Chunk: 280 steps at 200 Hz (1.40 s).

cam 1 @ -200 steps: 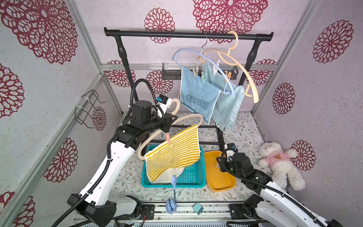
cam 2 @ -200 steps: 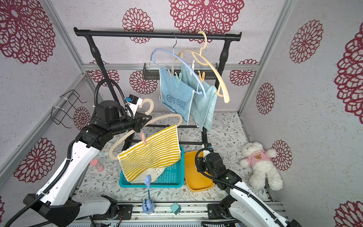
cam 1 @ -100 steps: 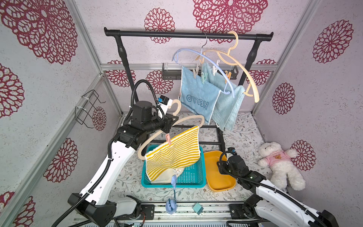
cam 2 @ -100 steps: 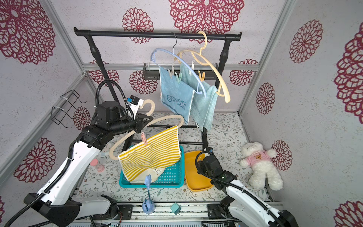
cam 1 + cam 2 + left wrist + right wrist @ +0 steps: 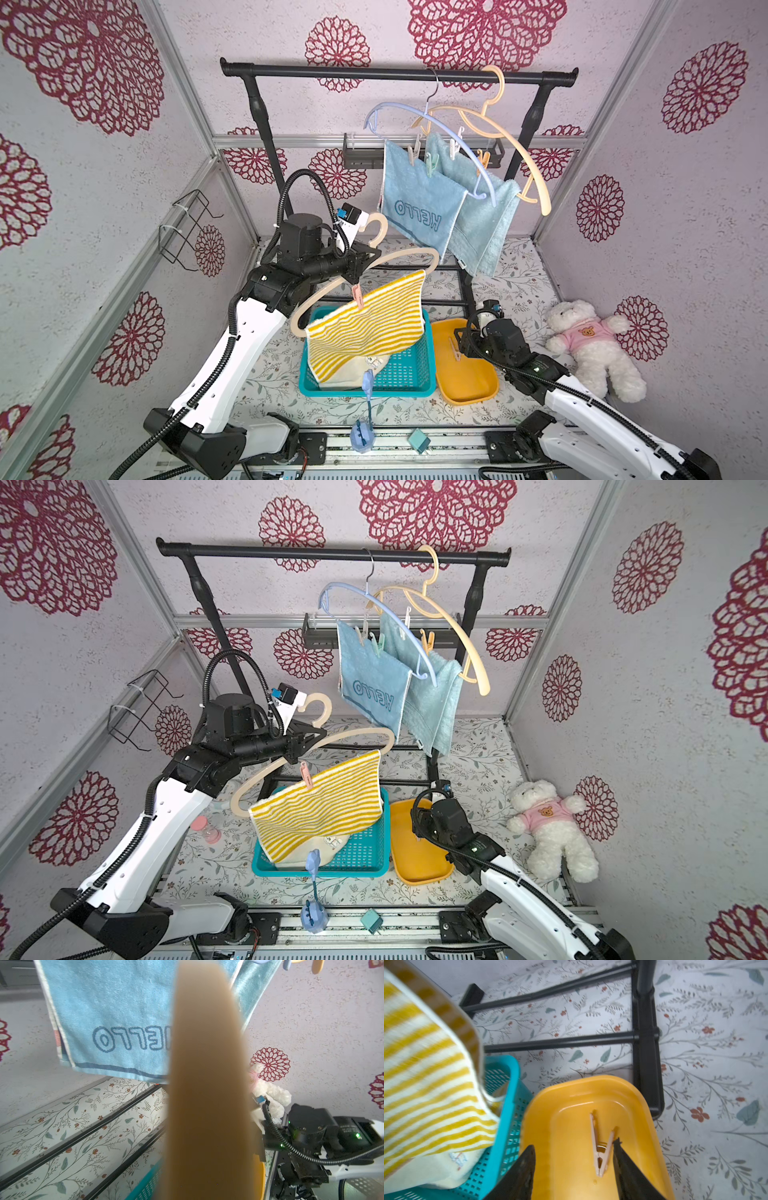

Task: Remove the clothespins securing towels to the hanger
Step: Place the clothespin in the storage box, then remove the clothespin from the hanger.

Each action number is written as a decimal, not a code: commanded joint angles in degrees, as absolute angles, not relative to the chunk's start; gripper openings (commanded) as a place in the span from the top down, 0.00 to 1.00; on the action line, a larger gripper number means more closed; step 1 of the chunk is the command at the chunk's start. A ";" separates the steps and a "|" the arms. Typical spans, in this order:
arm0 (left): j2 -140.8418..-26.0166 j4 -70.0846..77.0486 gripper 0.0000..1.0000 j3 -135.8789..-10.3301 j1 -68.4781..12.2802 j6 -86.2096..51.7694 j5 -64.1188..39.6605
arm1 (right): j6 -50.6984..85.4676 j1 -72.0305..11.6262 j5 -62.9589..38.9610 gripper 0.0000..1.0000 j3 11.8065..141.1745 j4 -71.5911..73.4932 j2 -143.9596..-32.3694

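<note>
Right wrist: right jaws wide, empty, clothespin [image 5: 600,1147] lying in tray [image 5: 571,1088]; left jaws clamp hanger [image 5: 207,1084].

A: What does your tabletop [image 5: 515,266] carry?
B: On your floral tabletop: teal basket [image 5: 401,392] just beside a yellow tray [image 5: 469,388], black rack base [image 5: 560,1041] behind them, white teddy bear [image 5: 590,345] near the right wall, pink-capped jar [image 5: 203,828] left of the basket.
</note>
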State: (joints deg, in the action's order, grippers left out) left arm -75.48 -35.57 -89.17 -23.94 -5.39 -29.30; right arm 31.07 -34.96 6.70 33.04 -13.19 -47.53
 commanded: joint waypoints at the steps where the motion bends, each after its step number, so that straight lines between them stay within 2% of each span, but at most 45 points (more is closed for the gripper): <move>1: -75.93 -35.14 1.00 -89.23 -23.81 -1.92 -35.98 | 24.40 -35.07 -0.43 0.40 40.48 -12.04 -46.42; 55: -77.44 -38.19 1.00 -91.18 -23.52 1.10 -43.63 | 15.02 -35.64 -18.23 0.40 56.23 -14.52 -51.18; 91: -77.21 -39.72 1.00 -91.08 -23.24 2.52 -47.41 | 11.60 -36.04 -26.14 0.40 65.08 -13.43 -54.77; 136: -76.46 -41.06 1.00 -91.05 -23.02 4.48 -52.38 | 2.53 -36.11 -29.59 0.39 79.42 -20.97 -63.70; 180: -75.42 -41.88 1.00 -90.66 -22.31 7.56 -54.61 | -4.59 -36.05 -38.40 0.39 91.06 -30.89 -72.96; 214: -75.32 -41.37 1.00 -90.83 -21.04 8.81 -56.41 | -7.41 -36.04 -40.77 0.39 95.25 -36.41 -76.91; 280: -75.67 -40.51 1.00 -90.79 -19.67 13.71 -57.55 | -9.68 -36.04 -40.22 0.36 98.10 -37.57 -81.20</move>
